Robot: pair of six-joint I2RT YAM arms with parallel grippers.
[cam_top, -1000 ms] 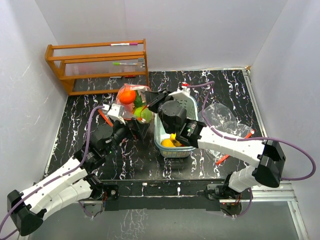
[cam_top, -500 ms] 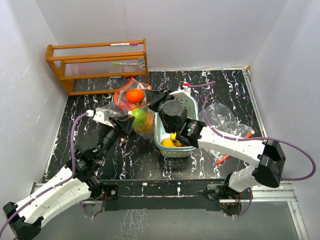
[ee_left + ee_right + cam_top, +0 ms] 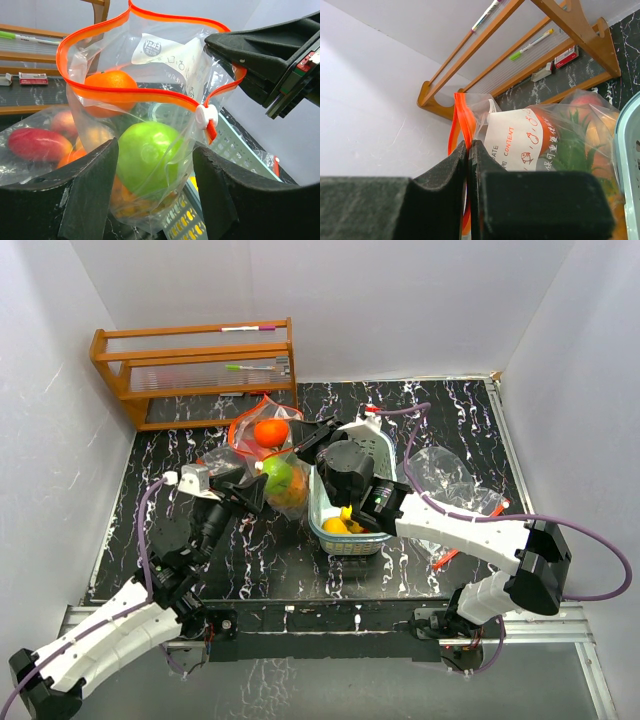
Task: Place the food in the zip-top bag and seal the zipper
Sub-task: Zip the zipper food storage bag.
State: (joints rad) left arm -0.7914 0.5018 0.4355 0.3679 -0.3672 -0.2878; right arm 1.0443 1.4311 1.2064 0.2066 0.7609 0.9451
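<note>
The clear zip-top bag (image 3: 268, 455) with an orange zipper rim (image 3: 100, 92) stands open, left of the basket. It holds an orange fruit (image 3: 112, 82), a green apple (image 3: 147, 155) and leafy pineapple-like food (image 3: 570, 145). My right gripper (image 3: 300, 445) is shut on the bag's orange rim (image 3: 460, 115) and holds it up. My left gripper (image 3: 250, 495) is open just in front of the bag's lower part, its fingers (image 3: 90, 190) apart from it. The white slider (image 3: 205, 115) sits on the rim near the right gripper.
The teal basket (image 3: 372, 455) stands right of the bag, with yellow fruit (image 3: 338, 525) in it. A second clear bag (image 3: 445, 475) lies further right. A wooden rack (image 3: 195, 370) stands at the back left. A red strip (image 3: 445, 558) lies near the right arm.
My left gripper has risen a little by the bag, shifted slightly left and partly closed. The bag's mouth has risen and opened. The right gripper has kept its hold.
</note>
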